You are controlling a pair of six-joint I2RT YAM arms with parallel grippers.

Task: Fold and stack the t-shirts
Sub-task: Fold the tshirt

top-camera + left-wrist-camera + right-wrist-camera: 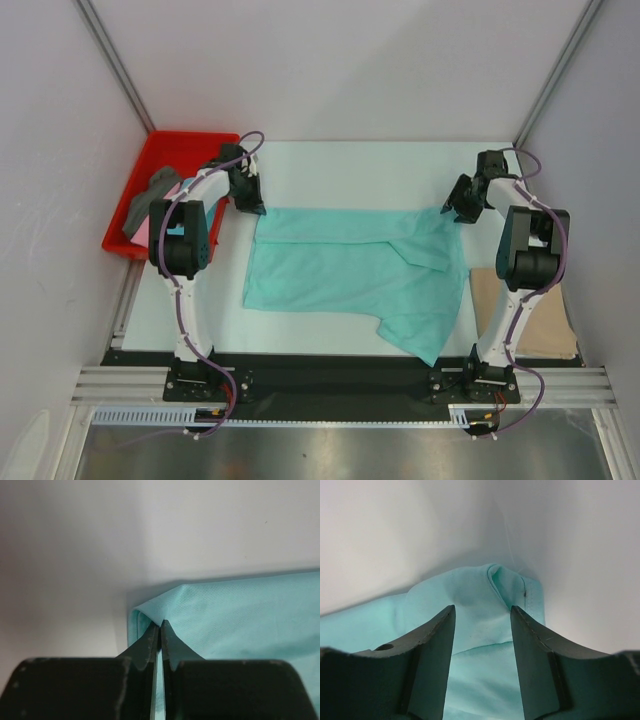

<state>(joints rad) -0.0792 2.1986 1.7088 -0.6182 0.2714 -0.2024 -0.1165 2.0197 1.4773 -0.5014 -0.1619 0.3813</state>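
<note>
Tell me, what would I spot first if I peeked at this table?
A big mint green t-shirt lies spread across the middle of the table. The left claw pinches its far left corner, while the right claw gapes open over the far right corner. A red tray sits at the far left.

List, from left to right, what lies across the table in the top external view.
red tray → left gripper, at the shirt's far left corner → spread t-shirt → right gripper, at its far right corner → tan t-shirt
</note>
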